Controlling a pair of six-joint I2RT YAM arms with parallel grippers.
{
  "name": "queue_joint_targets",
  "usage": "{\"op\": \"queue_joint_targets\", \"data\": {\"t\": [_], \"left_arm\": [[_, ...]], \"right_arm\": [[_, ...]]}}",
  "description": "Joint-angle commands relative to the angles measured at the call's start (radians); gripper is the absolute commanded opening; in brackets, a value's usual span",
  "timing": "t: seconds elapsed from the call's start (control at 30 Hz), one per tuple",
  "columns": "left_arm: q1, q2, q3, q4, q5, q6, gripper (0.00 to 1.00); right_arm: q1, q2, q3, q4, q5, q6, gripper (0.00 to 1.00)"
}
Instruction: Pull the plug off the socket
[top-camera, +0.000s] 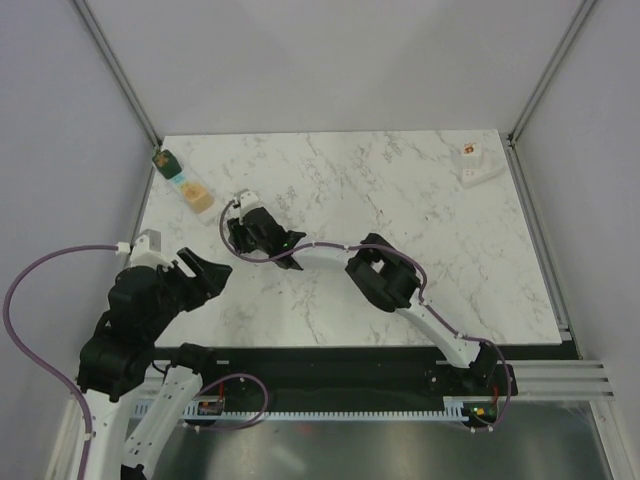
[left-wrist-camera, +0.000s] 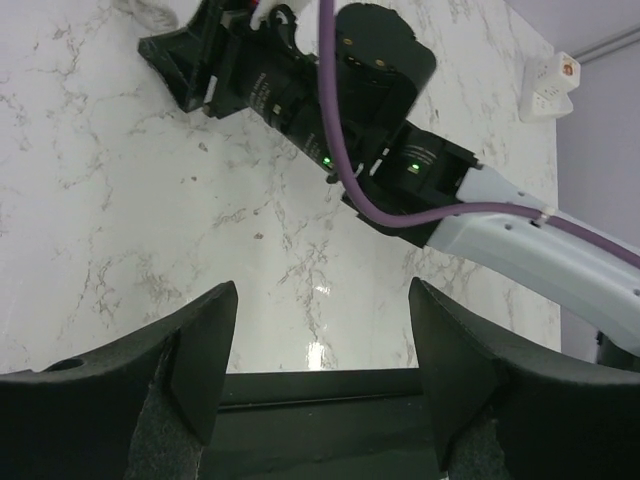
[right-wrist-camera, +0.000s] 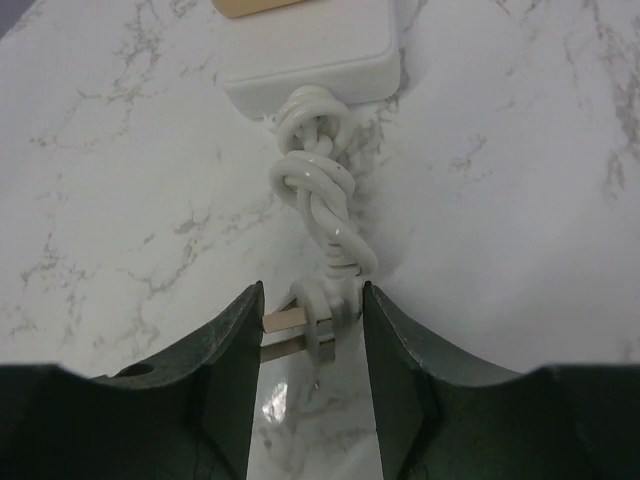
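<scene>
Your right tool (right-wrist-camera: 312, 295) flanking knotted white cord (right-wrist-camera: 318, 200), gap narrow; can't tell whether clamping. Left tool (left-wrist-camera: 320, 290) gaping, empty. Cream socket strip (top-camera: 190, 188) lying just ahead of right tool, green plug (top-camera: 165, 158) at its far end. You're risking dragging unbraced strip across marble bench (top-camera: 400, 200).

From above and behind, the top view takes in the whole table (top-camera: 400, 200). The left wrist view sits high over the left side, facing the right arm (left-wrist-camera: 520, 240). The right wrist view hangs close over the plug (right-wrist-camera: 312, 318), a spot the top view also covers.
</scene>
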Motion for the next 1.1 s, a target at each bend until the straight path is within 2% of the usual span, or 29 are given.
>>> {"op": "queue_joint_targets", "data": {"t": [0.0, 0.27, 0.4, 0.47, 0.67, 0.83, 0.87, 0.9, 0.97, 1.0, 1.07], "left_arm": [[0.004, 0.065, -0.019, 0.023, -0.035, 0.024, 0.77], [0.004, 0.233, -0.021, 0.051, -0.087, 0.025, 0.80], [0.004, 0.264, -0.027, 0.085, -0.113, 0.001, 0.82], [0.004, 0.284, -0.033, 0.089, -0.115, -0.012, 0.83], [0.004, 0.341, -0.064, 0.089, -0.078, -0.027, 0.86], [0.004, 0.379, -0.090, 0.101, -0.080, -0.024, 0.88], [0.004, 0.390, -0.091, 0.105, -0.083, -0.016, 0.88], [0.004, 0.416, -0.087, 0.103, -0.095, 0.002, 0.89], [0.004, 0.436, -0.085, 0.106, -0.112, 0.013, 0.89], [0.004, 0.448, -0.084, 0.106, -0.127, 0.013, 0.90], [0.004, 0.497, -0.075, 0.109, -0.152, 0.014, 0.91]], "right_arm": [[-0.006, -0.173, -0.162, -0.036, 0.040, -0.070, 0.00], [-0.003, -0.495, -0.656, 0.090, -0.099, -0.041, 0.00], [0.014, -0.595, -0.875, 0.190, -0.126, 0.042, 0.00], [0.043, -0.644, -0.932, 0.214, -0.126, 0.052, 0.00], [0.143, -0.714, -1.052, 0.279, -0.126, 0.054, 0.09], [0.206, -0.724, -1.043, 0.268, -0.113, -0.001, 0.22], [0.206, -0.727, -1.045, 0.270, -0.110, -0.016, 0.26], [0.206, -0.733, -1.049, 0.279, -0.107, -0.023, 0.36], [0.206, -0.744, -1.057, 0.287, -0.081, -0.049, 0.46], [0.207, -0.750, -1.067, 0.294, -0.072, -0.056, 0.55], [0.207, -0.773, -1.080, 0.305, -0.032, -0.076, 0.62]]}}
